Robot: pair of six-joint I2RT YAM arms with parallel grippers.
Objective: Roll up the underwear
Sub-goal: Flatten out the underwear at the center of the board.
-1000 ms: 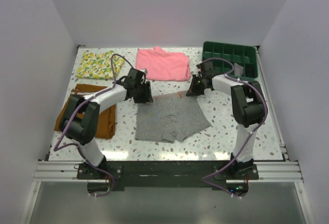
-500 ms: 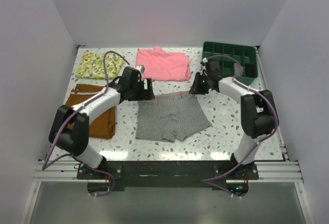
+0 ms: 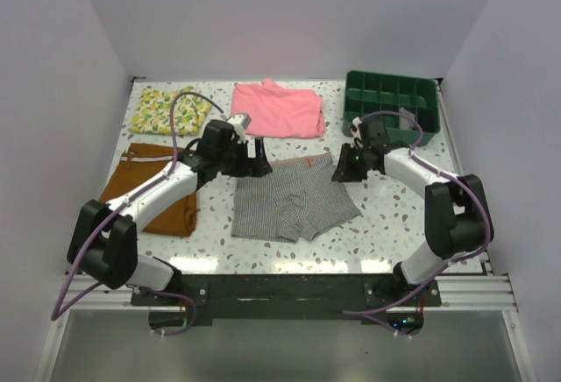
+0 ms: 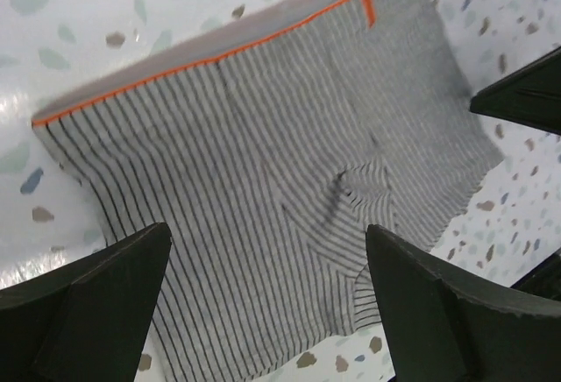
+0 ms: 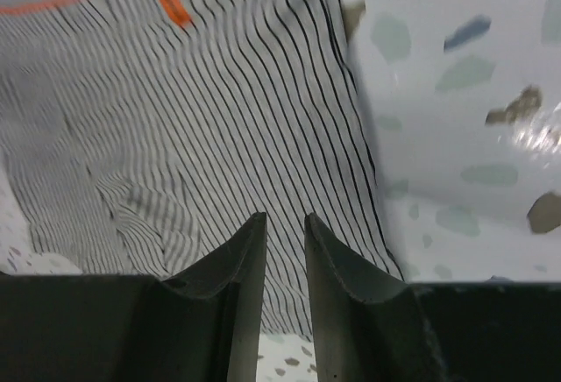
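The underwear point(image 3: 294, 200) lies flat on the speckled table, grey-and-white striped, its orange-edged waistband toward the back. My left gripper point(image 3: 259, 158) hovers over the waistband's left end, jaws wide apart and empty. From the left wrist, the underwear point(image 4: 263, 163) fills the view between the spread fingers of the gripper point(image 4: 267, 231). My right gripper point(image 3: 344, 168) hangs by the waistband's right end. In the right wrist view, its own gripper point(image 5: 285, 217) shows a narrow gap between the fingers with nothing in it, above the underwear point(image 5: 219, 119).
A pink folded garment point(image 3: 279, 109) lies just behind the underwear. A green compartment tray point(image 3: 390, 102) stands at the back right. Rust-brown shorts point(image 3: 153, 191) lie at the left, under the left arm, with a yellow patterned cloth point(image 3: 168, 110) behind them.
Both grippers have opened, the left wide and the right a little. The left gripper has risen above the waistband; the right has drawn slightly toward the near side. The underwear stays flat.
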